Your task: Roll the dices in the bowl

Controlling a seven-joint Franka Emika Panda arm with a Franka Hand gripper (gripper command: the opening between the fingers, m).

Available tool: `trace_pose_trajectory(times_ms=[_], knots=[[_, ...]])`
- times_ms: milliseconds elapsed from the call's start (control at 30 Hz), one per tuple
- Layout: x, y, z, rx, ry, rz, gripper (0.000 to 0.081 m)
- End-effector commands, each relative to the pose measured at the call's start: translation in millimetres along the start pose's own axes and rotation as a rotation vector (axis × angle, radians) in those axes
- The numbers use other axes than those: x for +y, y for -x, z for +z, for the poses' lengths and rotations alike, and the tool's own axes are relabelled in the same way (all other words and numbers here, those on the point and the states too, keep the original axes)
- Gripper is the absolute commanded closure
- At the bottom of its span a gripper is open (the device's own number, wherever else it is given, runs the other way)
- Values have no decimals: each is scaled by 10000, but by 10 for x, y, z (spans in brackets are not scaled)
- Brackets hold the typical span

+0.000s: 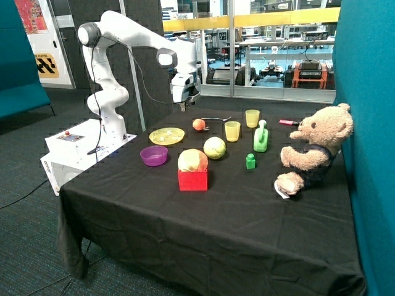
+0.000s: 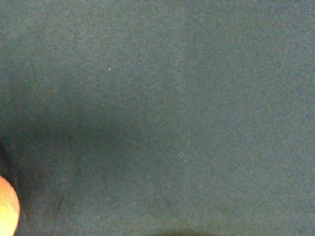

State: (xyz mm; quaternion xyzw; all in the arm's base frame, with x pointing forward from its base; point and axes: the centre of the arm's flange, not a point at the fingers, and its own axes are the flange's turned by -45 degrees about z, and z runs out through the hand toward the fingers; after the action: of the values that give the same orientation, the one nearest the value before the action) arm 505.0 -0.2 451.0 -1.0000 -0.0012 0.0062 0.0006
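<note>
Sitting near the surface's edge closest to the robot base, the purple bowl lies just in front of the flat yellow plate and beside the red box. Dices cannot be made out in it. The gripper hangs above the far edge, behind the plate and near the orange fruit; whether its fingers are open cannot be told. It holds nothing visible.
</note>
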Motion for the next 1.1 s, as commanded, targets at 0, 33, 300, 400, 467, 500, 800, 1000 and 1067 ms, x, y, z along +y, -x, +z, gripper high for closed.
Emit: trace_pose_trajectory(times_ms=[0,33,300,400,467,500,800,1000,1067], knots=[[-2,50,11,124,21,-1474,0],[-10,55,16,124,21,-1500,0],[-133,165,112,123,22,-1610,742],[-175,239,159,123,22,-1639,749],[-200,293,196,123,22,-1628,747],[-214,321,220,123,22,-1626,744],[-413,665,527,123,24,-1842,663],[-538,832,640,123,27,-2435,639],[-593,878,665,122,29,-2665,639]])
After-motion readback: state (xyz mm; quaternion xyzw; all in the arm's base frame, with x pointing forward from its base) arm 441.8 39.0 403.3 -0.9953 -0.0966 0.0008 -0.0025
